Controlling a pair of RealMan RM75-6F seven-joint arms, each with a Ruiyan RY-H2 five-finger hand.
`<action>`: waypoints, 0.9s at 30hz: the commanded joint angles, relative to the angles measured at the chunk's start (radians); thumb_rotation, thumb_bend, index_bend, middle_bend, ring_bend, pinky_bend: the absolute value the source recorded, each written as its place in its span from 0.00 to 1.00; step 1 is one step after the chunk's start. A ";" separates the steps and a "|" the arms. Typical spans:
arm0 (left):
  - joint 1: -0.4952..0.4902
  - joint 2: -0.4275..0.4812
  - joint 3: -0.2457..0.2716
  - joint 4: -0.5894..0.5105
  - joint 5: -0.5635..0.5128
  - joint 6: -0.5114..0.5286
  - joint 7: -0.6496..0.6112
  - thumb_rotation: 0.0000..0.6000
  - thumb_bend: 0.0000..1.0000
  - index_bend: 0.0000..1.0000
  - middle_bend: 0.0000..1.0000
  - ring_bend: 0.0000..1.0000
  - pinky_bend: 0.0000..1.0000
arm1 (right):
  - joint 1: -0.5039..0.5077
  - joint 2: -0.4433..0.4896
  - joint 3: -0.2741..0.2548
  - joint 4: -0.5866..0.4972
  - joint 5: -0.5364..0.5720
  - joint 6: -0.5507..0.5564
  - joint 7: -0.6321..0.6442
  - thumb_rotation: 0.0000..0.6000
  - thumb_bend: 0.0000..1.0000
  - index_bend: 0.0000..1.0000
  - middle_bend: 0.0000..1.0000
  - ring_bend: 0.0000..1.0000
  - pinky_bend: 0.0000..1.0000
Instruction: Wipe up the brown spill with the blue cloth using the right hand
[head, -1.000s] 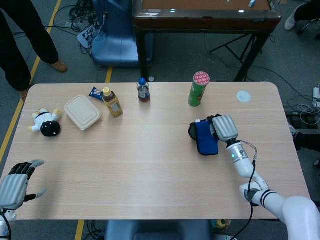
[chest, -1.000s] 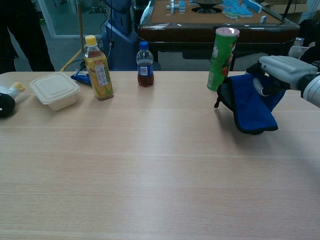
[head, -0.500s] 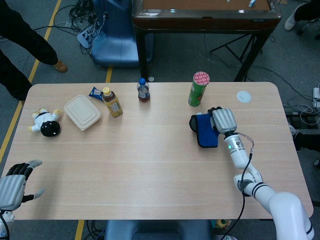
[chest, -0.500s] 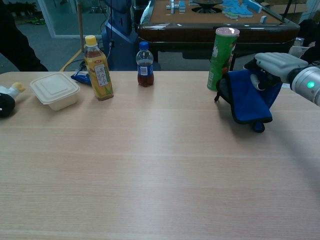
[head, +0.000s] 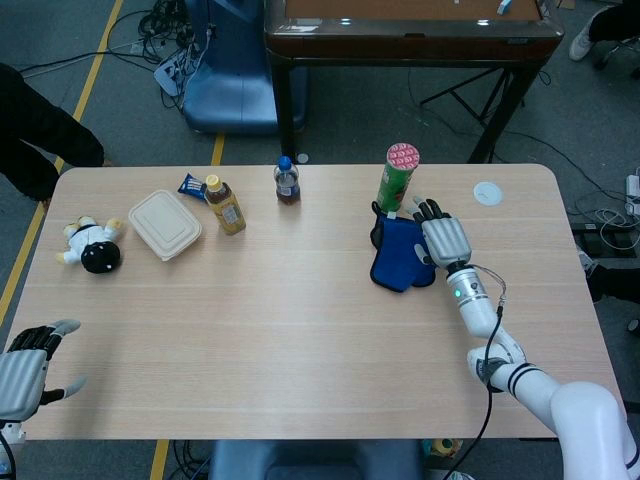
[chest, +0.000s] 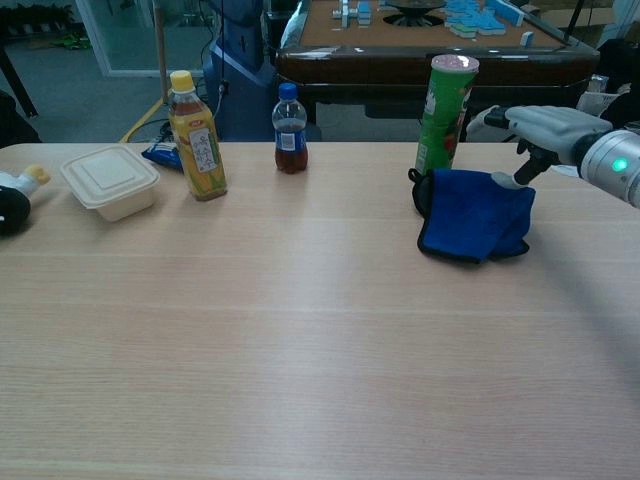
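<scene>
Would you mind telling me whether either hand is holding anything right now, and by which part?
Nothing is held. The right hand is open above the blue cloth, which lies on the table; the left hand is empty.

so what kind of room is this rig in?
Probably a lab or demo room, not a home: loose cables on the floor, yellow floor tape, and a mahjong table behind the wooden table.
</scene>
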 joint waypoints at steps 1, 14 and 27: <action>-0.002 0.001 -0.002 0.001 -0.001 -0.002 -0.001 1.00 0.13 0.24 0.22 0.21 0.16 | -0.060 0.083 -0.012 -0.123 -0.020 0.094 -0.024 1.00 0.39 0.00 0.08 0.05 0.28; -0.018 0.003 -0.011 -0.005 -0.005 -0.017 0.008 1.00 0.13 0.24 0.22 0.21 0.16 | -0.349 0.447 -0.072 -0.662 0.036 0.357 -0.183 1.00 0.39 0.00 0.23 0.14 0.31; -0.036 -0.002 -0.020 -0.028 0.008 -0.015 0.035 1.00 0.13 0.24 0.22 0.21 0.16 | -0.567 0.550 -0.142 -0.802 0.026 0.557 -0.159 1.00 0.39 0.01 0.24 0.14 0.31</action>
